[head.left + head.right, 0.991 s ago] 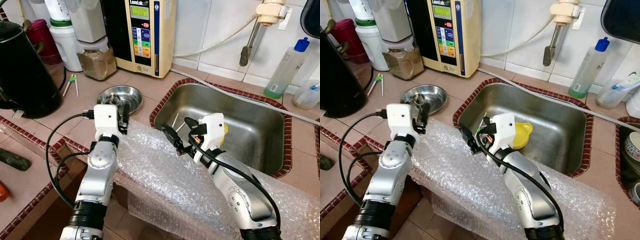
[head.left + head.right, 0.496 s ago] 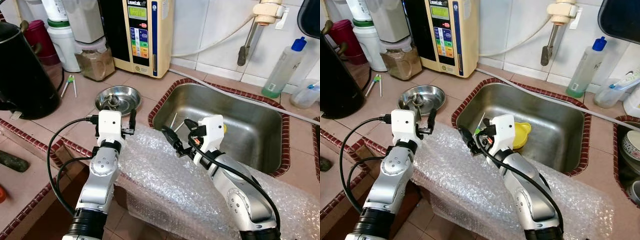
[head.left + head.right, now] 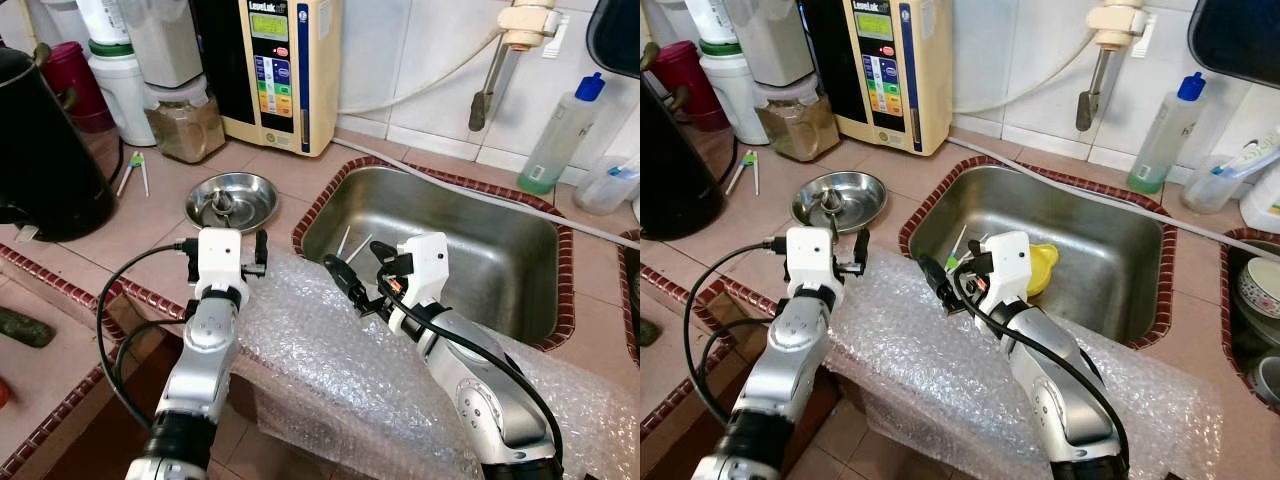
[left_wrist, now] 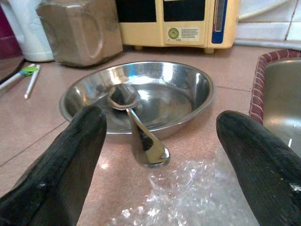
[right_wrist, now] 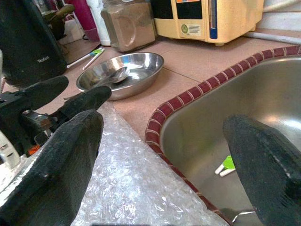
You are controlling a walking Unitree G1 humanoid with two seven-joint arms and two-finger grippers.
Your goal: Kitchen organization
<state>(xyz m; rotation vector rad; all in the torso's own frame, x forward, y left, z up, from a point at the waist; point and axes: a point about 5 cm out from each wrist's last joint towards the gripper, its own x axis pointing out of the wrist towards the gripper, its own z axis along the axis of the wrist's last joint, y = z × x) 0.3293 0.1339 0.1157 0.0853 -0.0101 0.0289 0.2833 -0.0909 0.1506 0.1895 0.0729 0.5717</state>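
Your left gripper (image 3: 246,262) has come down a little in front of the steel dish (image 3: 233,197) over the last second. A second ago its fingers were a little higher; now they hover over the tiled counter (image 3: 150,215), at the left corner of the bubble wrap (image 3: 330,360) draped over the counter's front edge. The fingers are spread wide and hold nothing. In the left wrist view the dish sits squarely between the two fingertips (image 4: 66,155), with the spoon (image 4: 134,125) still lying over its near rim, bowl inside and handle pointing out toward you. So the spoon has not been picked up, and the move looks like a re-aim rather than progress.

Your right gripper (image 3: 362,283) has barely shifted. It hangs at the front left corner of the sink (image 3: 520,240), just above the wrap's edge, fingers also wide apart and empty. Down in the sink lie a couple of pale sticks with green tips (image 3: 350,245) and a yellow item (image 3: 1040,268) partly hidden behind the right wrist.

The head camera has drifted a little too, so part of the apparent shift is your own view moving.

For the task, nothing has been tidied yet: the dish and spoon sit where they were, near the back of the counter in front of the brown jar (image 3: 186,126) and the water unit (image 3: 275,70). If the spoon is your target, you need to close in with the handle centred.
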